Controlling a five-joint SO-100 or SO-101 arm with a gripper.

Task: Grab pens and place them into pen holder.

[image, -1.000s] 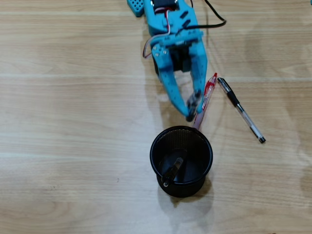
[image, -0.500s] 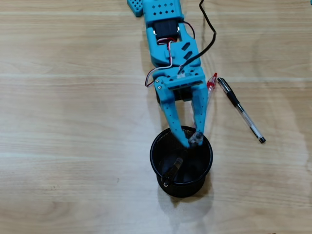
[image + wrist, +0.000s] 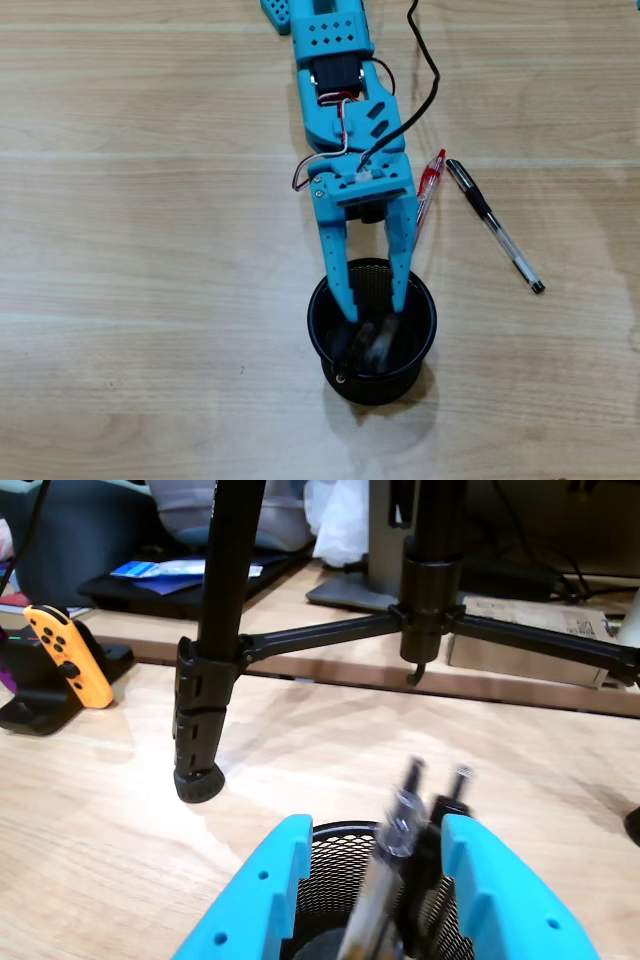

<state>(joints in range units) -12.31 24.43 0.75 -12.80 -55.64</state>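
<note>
Two pens are standing inside the black mesh pen holder (image 3: 425, 335), directly between the blue gripper (image 3: 371, 308) fingers, which are spread apart — gripping nothing. Beside the arm, the red-clear pen (image 3: 428, 185) and black-and-clear pen (image 3: 495, 226) are lying lengthwise, roughly parallel to it.

A black tripod (image 3: 215, 640) stands beside an orange game controller (image 3: 60, 652).

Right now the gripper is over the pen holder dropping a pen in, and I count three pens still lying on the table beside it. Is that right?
Not quite. The overhead view shows two pens on the table, not three: the red-clear pen and the black-and-clear pen. The rest holds: the gripper is over the pen holder, with a grey-clear pen between its fingers in the wrist view.
</note>
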